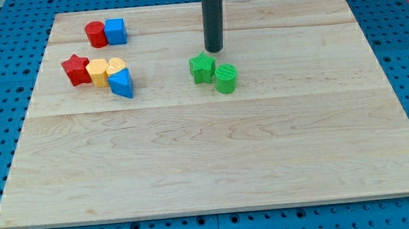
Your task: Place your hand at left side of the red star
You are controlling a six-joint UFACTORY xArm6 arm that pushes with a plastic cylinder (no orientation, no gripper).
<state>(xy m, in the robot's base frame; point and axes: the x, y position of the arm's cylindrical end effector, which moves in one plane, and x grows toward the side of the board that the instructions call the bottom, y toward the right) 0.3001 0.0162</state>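
The red star [75, 69] lies on the wooden board [215, 157] at the view's upper left. A yellow hexagon-like block [98, 72] touches its right side. My tip [215, 51] is at the end of the dark rod near the top middle, far to the right of the red star. It stands just above and right of the green star [201, 68].
A yellow heart-like block [116, 66] and a blue triangular block [122, 84] sit right of the yellow hexagon. A red cylinder [96, 34] and a blue cube [115, 31] lie above them. A green cylinder [226, 78] touches the green star.
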